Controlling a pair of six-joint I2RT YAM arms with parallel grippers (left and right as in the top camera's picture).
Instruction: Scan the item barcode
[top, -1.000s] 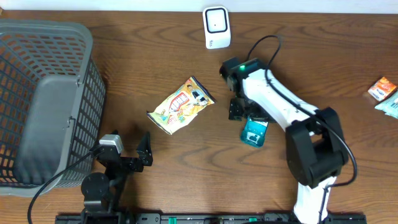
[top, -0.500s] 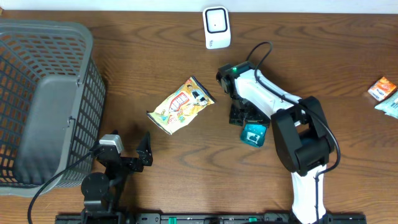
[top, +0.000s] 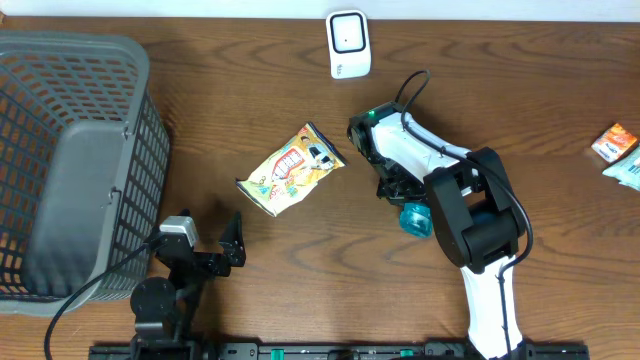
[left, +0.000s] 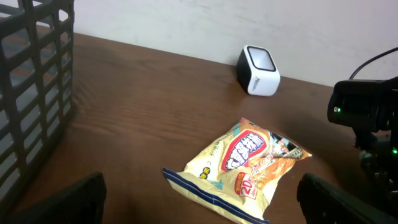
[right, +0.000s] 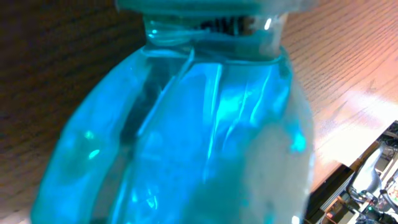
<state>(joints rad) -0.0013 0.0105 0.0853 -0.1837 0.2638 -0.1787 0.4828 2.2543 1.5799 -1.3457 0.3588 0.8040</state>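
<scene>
A teal translucent bottle (top: 416, 219) is the item; up close it fills the right wrist view (right: 186, 137). My right gripper (top: 402, 196) sits right on top of it and is shut on it, though its fingers are hidden behind the bottle. The white barcode scanner (top: 348, 43) stands at the table's far edge, its window also seen in the left wrist view (left: 259, 70). My left gripper (left: 205, 202) rests open near the front left, its dark fingertips (left: 74, 199) far apart, short of the yellow snack bag (left: 245, 165).
The yellow snack bag (top: 293, 168) lies mid-table, left of the right arm. A grey mesh basket (top: 70, 160) fills the left side. An orange packet (top: 614, 141) and a pale packet (top: 629, 171) lie at the right edge.
My right gripper has dropped onto the teal bottle and closed on it; the bottle went from lying flat to tipped up. The right arm folded inward. The left arm stayed still.
</scene>
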